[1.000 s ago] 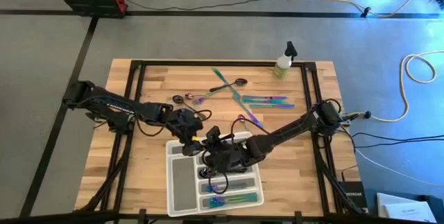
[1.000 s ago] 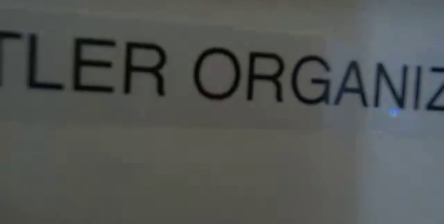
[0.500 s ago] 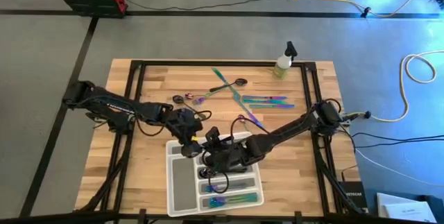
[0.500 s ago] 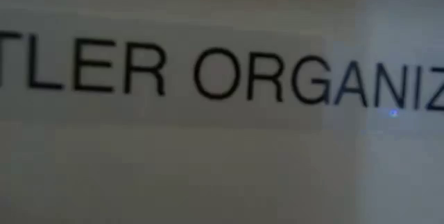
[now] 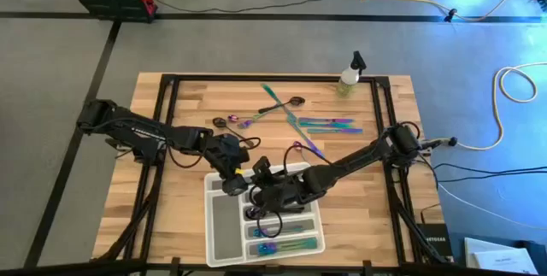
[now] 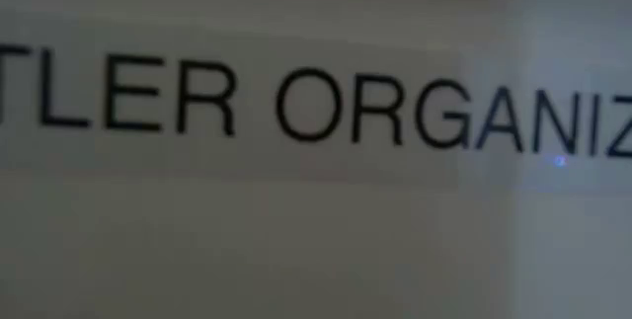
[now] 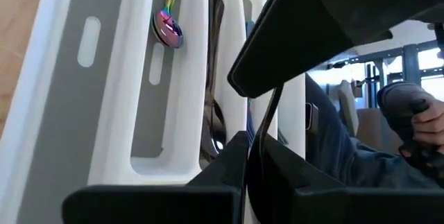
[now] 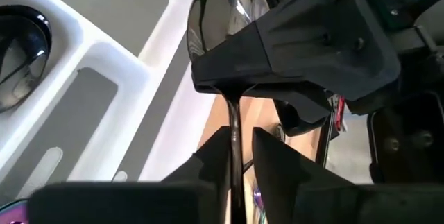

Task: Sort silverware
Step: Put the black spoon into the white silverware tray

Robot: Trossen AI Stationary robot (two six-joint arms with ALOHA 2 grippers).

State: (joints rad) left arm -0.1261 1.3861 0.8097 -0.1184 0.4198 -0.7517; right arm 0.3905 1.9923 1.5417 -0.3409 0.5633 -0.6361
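My tray (image 5: 220,225) sat at the counter's (image 5: 179,105) near edge, with some silverware (image 5: 282,245) already in its compartments. More silverware (image 5: 329,125) lay loose behind it, and the spray bottle (image 5: 349,76) stood at the far edge. My two tools (image 5: 244,182) met over the tray's far end.

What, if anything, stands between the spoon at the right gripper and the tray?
The left gripper crowds against the dark spoon just below its bowl, above the tray. The right gripper is open around the handle. Nothing else visible blocks the way.
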